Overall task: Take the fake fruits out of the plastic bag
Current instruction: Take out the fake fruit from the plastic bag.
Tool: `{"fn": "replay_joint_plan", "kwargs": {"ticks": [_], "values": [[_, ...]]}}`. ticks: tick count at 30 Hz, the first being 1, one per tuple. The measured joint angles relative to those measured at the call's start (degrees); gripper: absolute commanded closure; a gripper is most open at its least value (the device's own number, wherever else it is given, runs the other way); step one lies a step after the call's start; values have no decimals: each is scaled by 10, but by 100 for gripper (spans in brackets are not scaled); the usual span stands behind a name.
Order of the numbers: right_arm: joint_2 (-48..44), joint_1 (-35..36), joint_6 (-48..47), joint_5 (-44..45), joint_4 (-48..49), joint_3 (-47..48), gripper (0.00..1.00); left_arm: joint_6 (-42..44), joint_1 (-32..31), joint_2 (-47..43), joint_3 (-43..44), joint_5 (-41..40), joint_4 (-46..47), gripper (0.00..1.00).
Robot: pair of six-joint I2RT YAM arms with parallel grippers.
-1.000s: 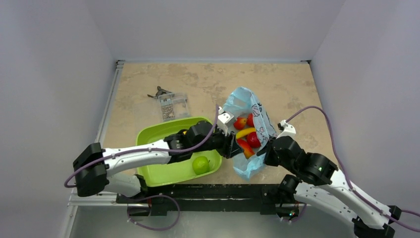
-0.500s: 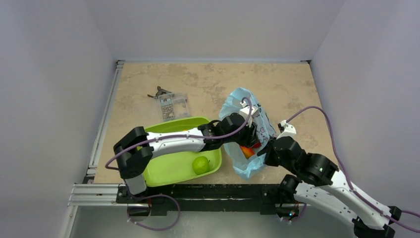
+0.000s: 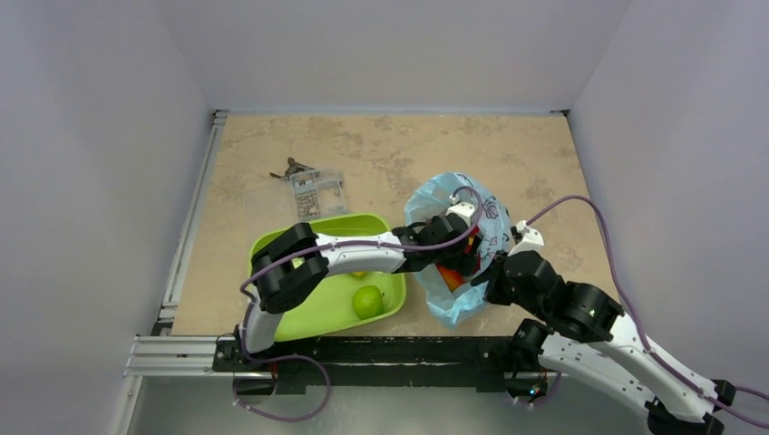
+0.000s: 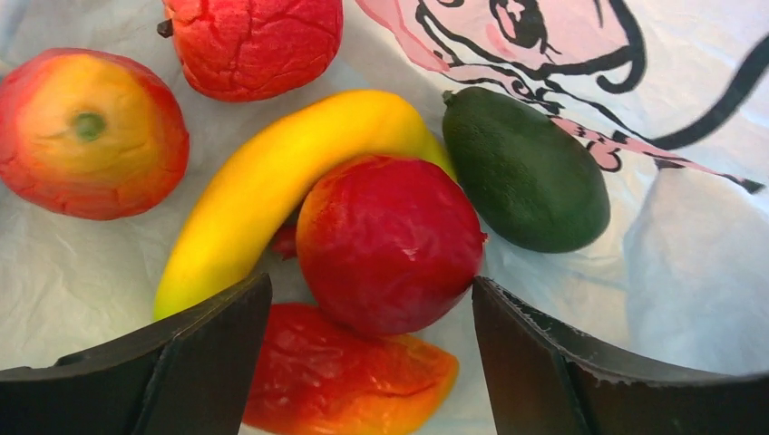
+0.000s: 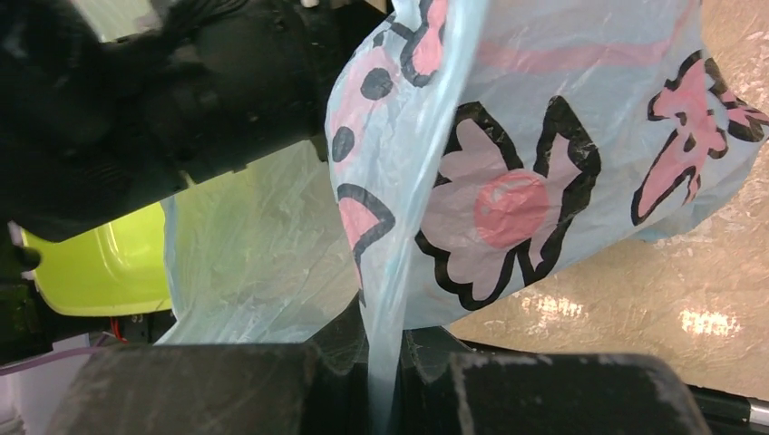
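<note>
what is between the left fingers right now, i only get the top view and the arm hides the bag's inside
observer: the left gripper is open, its jaws either side of a round red fruit, not closed on it.
operator: anything crowding that fruit
observer: it overlaps a banana, with an avocado close on its right in the wrist view.
operator: and the other arm
observer: the right gripper is shut on the edge of the bag.

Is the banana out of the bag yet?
No, the banana lies inside the bag, beside the avocado.
</note>
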Motion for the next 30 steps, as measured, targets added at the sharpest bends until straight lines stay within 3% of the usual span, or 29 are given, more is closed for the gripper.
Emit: {"fn": "replay_joint_plan", "kwargs": {"ticks": [3, 11, 18, 30], "values": [[-4, 0, 0, -2, 0, 0, 96, -10, 0, 23, 12, -4, 0, 24], [-6, 0, -2, -3, 0, 0, 96, -26, -1, 47, 18, -1, 4, 64], [-6, 0, -2, -3, 0, 0, 96, -22, 0, 26, 10, 22, -4, 85], [-3, 0, -19, -1, 1, 1, 100, -16, 0, -172, -18, 61, -34, 90]]}}
